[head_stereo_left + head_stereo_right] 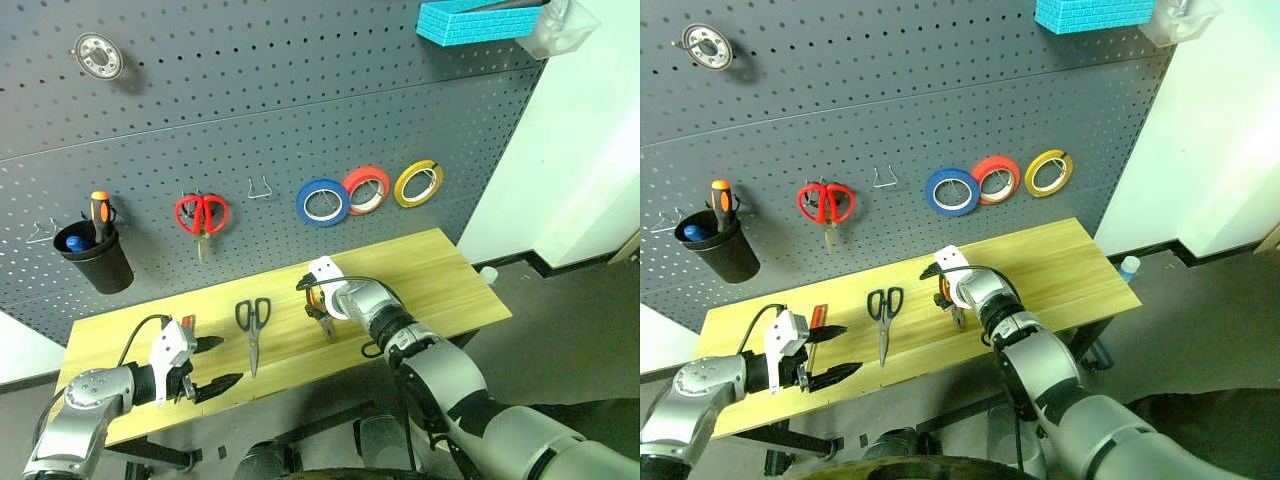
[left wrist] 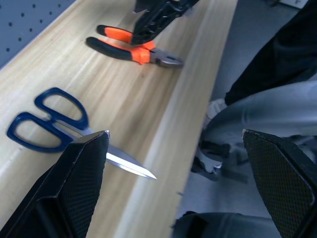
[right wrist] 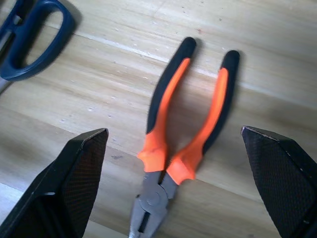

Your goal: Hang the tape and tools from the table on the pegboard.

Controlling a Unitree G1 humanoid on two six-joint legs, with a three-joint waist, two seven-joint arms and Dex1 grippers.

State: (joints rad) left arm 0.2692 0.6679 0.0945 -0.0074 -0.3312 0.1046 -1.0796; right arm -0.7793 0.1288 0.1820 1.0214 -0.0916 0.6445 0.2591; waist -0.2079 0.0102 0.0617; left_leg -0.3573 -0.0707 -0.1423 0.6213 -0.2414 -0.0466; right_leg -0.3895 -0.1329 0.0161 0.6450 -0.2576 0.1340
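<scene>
The yellow tape (image 1: 418, 183) hangs on the dark grey pegboard (image 1: 250, 100), to the right of a red roll and a blue roll. On the light wooden table (image 1: 430, 280) lie the dark-handled scissors (image 1: 252, 320), the orange-and-black pliers (image 3: 185, 124) and the slim red-handled screwdriver (image 1: 818, 318). My right gripper (image 3: 173, 131) hovers open just above the pliers, one finger on each side of the handles. My left gripper (image 1: 215, 365) is open and empty over the table's front edge, just in front of the screwdriver and left of the scissors (image 2: 47, 121).
Red-handled scissors (image 1: 201, 213) hang on the board. A black cup (image 1: 95, 260) with an orange-handled screwdriver hangs at the left. An empty metal hook (image 1: 260, 188) sits between the red scissors and the blue roll (image 1: 322, 202). A blue basket (image 1: 480, 20) is at the top right.
</scene>
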